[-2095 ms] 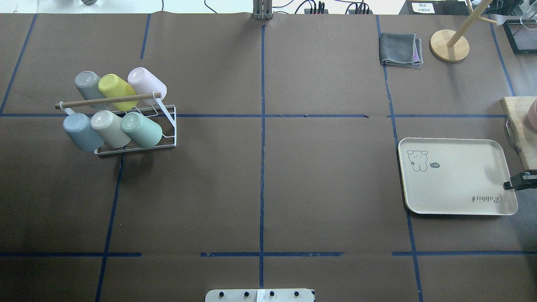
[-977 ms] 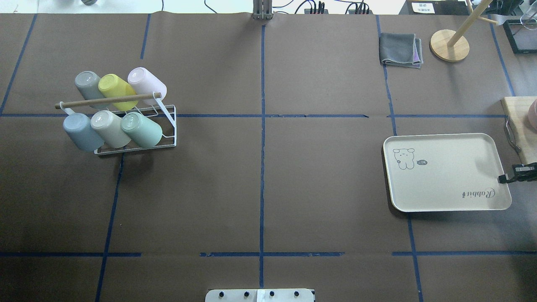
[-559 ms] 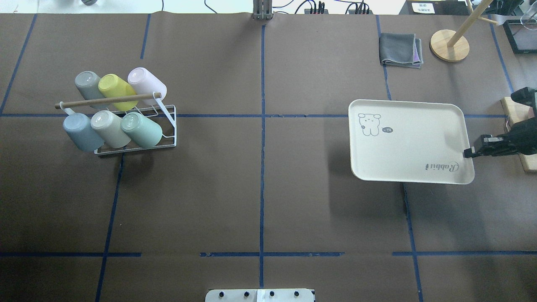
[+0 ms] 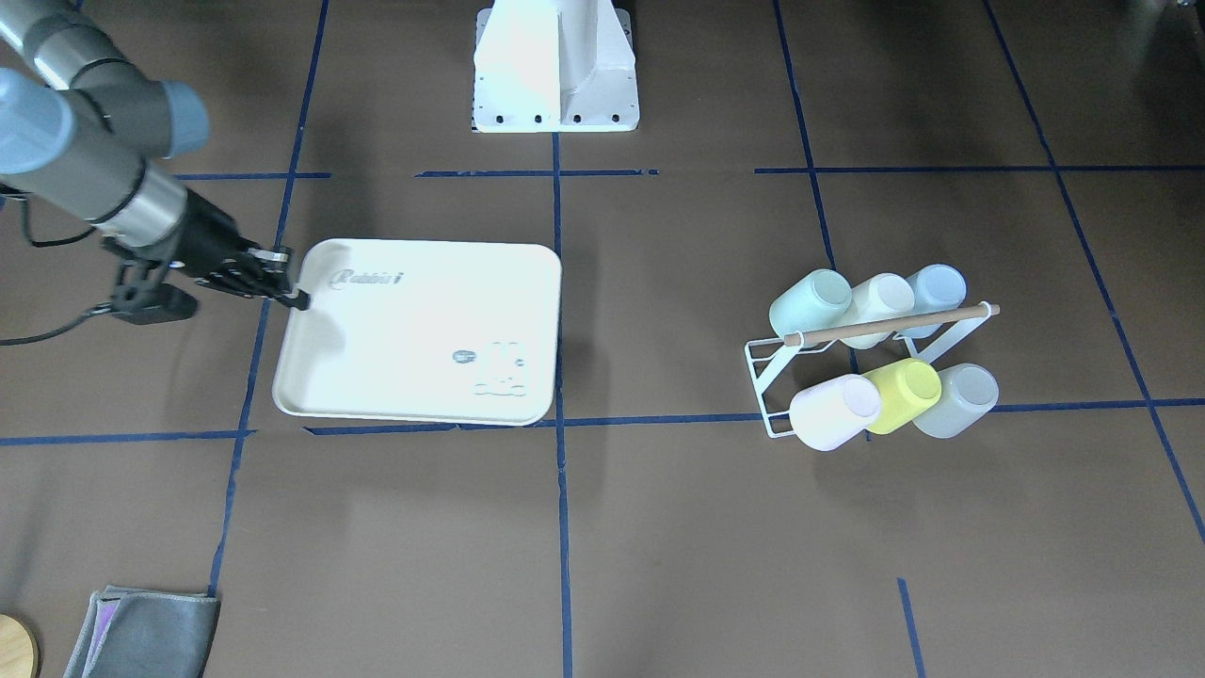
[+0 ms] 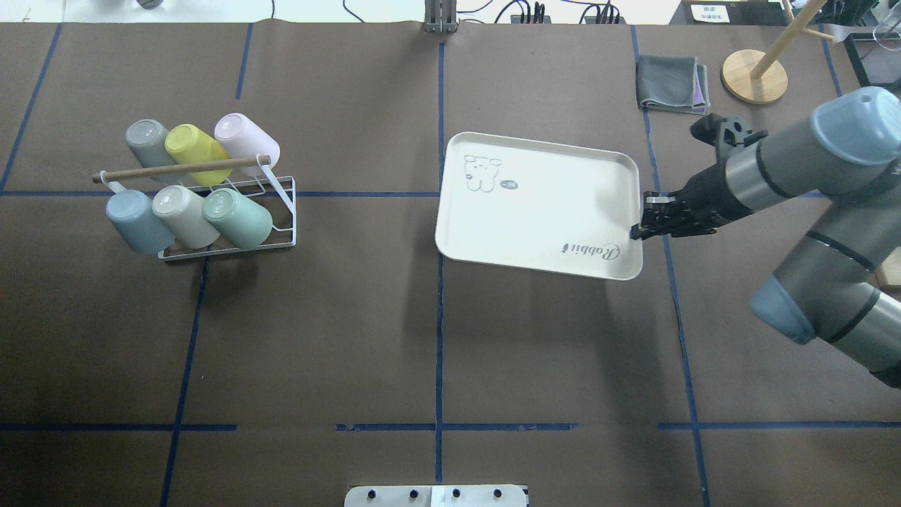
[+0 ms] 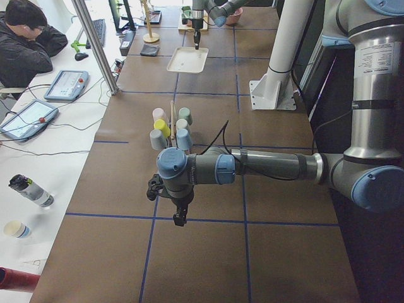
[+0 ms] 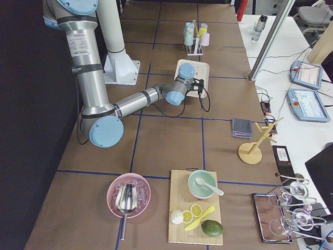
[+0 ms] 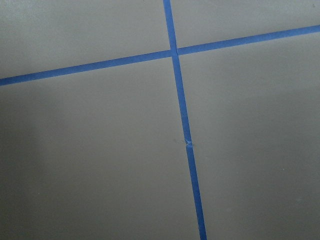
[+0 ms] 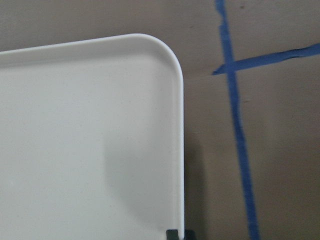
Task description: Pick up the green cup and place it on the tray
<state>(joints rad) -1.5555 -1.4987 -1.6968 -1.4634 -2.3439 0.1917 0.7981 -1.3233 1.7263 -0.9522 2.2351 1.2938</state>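
Front-facing view: the right gripper (image 4: 299, 301) comes in from the picture's left, jaws clamped on the short rim of the tray (image 4: 414, 320), at the end that carries the "Rabbit" script. A shadow lies on the table (image 4: 659, 527) along the tray's opposite edge; whether the tray touches the table cannot be told. The green cup (image 4: 811, 299) lies tilted on a white wire rack (image 4: 890, 323) with a wooden bar, in the row nearer the robot, at the end toward the tray, touching a beige cup and well apart from the tray. Overhead view: the tray (image 5: 542, 225) sits askew near the table's middle, its left edge at the centre tape line, with the right gripper (image 5: 637, 230) on its right rim. The green cup (image 5: 238, 217) is rightmost in the rack's near row of three cups. A folded grey cloth (image 5: 672, 83) lies at the far right. Left-end view: the left gripper (image 6: 180, 218) points down over the table, near the camera; its jaws cannot be judged. Left wrist view: only table and crossing blue tape (image 8: 180, 100). Right wrist view: the tray's rounded corner, and a dark fingertip (image 9: 172, 234) pressed at the rim on the bottom edge.
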